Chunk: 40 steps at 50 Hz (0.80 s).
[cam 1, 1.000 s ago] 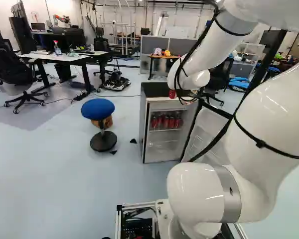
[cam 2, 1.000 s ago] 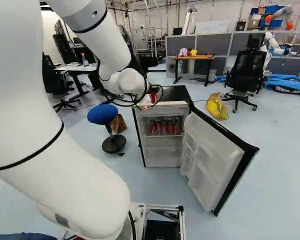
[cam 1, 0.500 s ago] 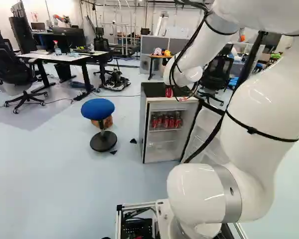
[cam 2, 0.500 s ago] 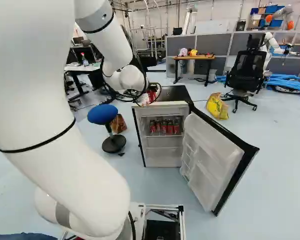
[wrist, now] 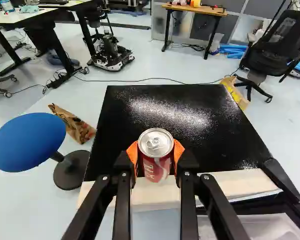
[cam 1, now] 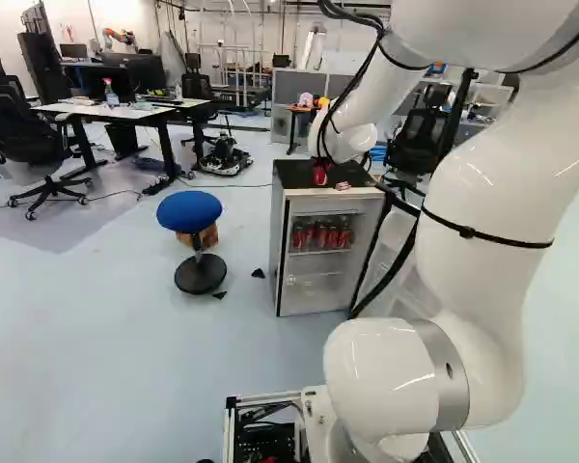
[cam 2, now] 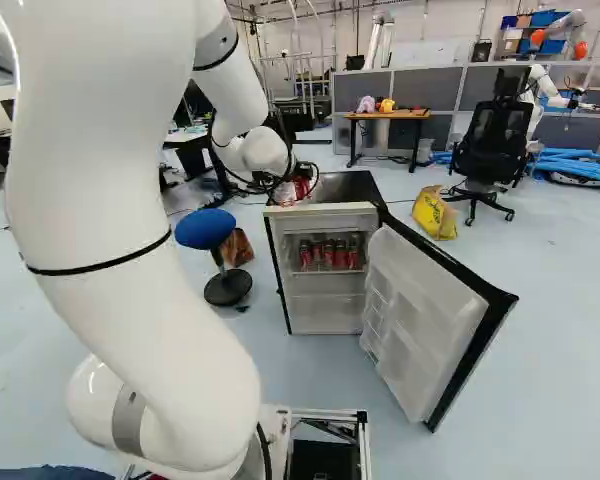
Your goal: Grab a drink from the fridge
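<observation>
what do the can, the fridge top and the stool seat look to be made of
The can looks like thin metal, probably aluminium: bare silvery lid with a pull tab, red printed side. The fridge top is glossy black, its highlight speckled as if finely textured; painted metal or plastic, can't say which. The stool seat seems fabric-covered, going by its even, dull blue.

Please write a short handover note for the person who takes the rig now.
Gripper: shut on a red can, upright, one orange pad on each side.
Can: at the front edge of the black fridge top; I cannot tell if it touches it.
Inside the fridge: more red cans on a shelf. Fridge door: wide open.
Done: a drink is grabbed and out of the fridge.
Left: probably deliver or set down the can, perhaps close the door.
</observation>
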Available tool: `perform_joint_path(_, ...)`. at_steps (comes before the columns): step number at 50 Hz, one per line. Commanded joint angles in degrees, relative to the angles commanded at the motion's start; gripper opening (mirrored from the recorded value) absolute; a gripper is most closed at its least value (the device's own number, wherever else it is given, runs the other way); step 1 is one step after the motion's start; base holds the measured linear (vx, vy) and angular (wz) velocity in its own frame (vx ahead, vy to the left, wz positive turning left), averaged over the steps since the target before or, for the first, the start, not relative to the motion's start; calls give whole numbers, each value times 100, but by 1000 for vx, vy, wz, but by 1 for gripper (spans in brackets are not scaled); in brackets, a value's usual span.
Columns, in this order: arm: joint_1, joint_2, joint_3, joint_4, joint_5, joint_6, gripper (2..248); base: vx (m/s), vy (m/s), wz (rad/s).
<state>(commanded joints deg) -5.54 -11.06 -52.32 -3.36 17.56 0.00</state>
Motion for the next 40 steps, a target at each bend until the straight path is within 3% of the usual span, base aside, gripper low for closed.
perform_joint_path(40, 168, -967, -1127, 808, -141, 0, 92, 0, 0, 0)
